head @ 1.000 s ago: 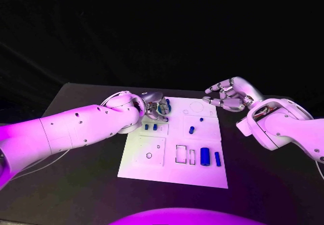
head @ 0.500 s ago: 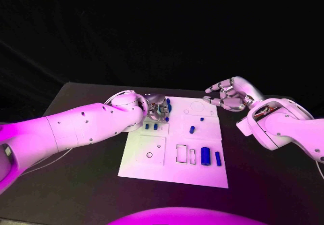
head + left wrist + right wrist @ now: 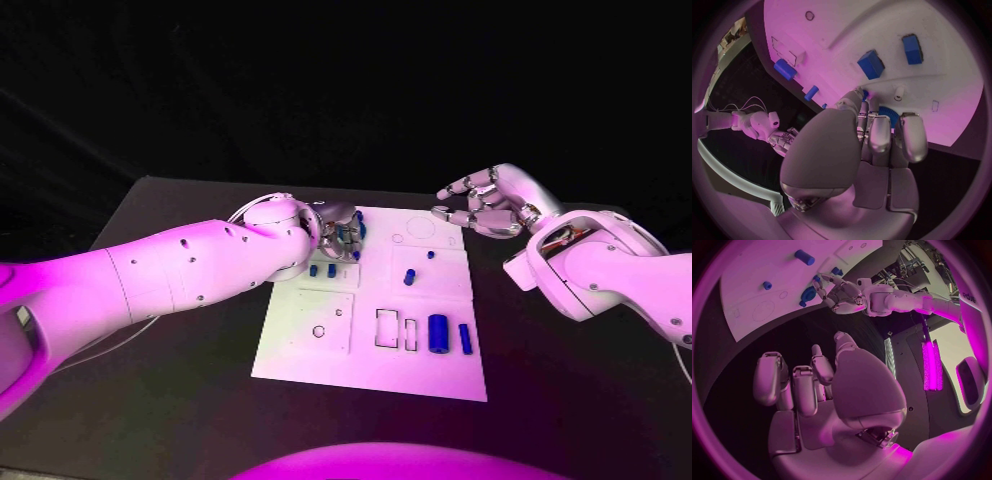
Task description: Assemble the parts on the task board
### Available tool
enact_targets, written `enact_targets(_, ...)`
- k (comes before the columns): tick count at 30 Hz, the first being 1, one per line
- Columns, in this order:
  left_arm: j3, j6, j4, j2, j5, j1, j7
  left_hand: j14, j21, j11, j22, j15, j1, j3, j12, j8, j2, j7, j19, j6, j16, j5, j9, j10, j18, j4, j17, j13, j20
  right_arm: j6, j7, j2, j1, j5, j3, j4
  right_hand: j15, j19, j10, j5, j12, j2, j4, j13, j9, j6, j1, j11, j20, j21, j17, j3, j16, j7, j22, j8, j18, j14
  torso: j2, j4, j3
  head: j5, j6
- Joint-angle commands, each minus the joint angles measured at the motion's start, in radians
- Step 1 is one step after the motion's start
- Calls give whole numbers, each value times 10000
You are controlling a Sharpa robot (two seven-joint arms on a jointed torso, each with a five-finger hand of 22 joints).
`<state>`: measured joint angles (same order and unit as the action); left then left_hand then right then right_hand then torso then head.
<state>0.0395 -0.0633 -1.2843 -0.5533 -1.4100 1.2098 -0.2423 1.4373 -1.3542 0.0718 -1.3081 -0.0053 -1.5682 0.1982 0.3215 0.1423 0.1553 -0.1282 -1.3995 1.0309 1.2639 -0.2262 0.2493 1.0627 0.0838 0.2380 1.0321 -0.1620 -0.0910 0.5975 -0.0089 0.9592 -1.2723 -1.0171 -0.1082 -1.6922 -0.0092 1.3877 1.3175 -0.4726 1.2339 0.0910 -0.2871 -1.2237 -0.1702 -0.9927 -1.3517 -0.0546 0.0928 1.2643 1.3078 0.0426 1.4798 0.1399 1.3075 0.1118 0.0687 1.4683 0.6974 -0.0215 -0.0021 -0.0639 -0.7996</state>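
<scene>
Task board (image 3: 368,345): lying mid-worktop (image 3: 173,400).
Left hand (image 3: 335,232): working the board's far-left corner, fingers curling onto a round blue part (image 3: 888,113), seemingly seating it.
Right hand (image 3: 486,203): hovering beyond the board's far-right corner, half-curled, gripping nothing, apparently waiting.

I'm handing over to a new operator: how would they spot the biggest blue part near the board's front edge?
Start at the white task board in the middle of the black table, and go to its near right part, away from both hands. Three things stand side by side there: the widest blue part is between a dark outlined slot and a thinner blue bar.
</scene>
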Motion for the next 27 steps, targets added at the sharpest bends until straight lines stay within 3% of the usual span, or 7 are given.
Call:
enact_targets(1, -11, 179, 12, 61, -73, -4, -151, 99, -47, -9, -274, 6, -44, 91, -68, -56, 7, 14, -76, 56, 45, -58, -22, 113, -185, 9, 4, 15, 2, -87, 38, -2, 7, -109, 0, -24, -80, -43, -35, -35, -37, -85, 28, 5, 13, 8, 9, 2, -12, -48, 812, 34, -46, -17, 344, 46, 81, 589, -7, -12, 0, 21, -8)
enact_targets(27, -9, 416, 253, 302, -19, -24, -307, 212, -599, -70, -870, -54, 65, 370, -238, -355, 88, -7, -451, -33, 118, -55, -270, 479, -332, 8, -33, 65, 61, -150, 15, -3, 7, -105, 0, -127, -80, -53, -23, -51, -24, -110, 22, -7, 13, 4, 11, 2, -13, -68, 810, 25, -47, -18, 332, 50, 86, 589, -5, -20, -6, 82, -12)
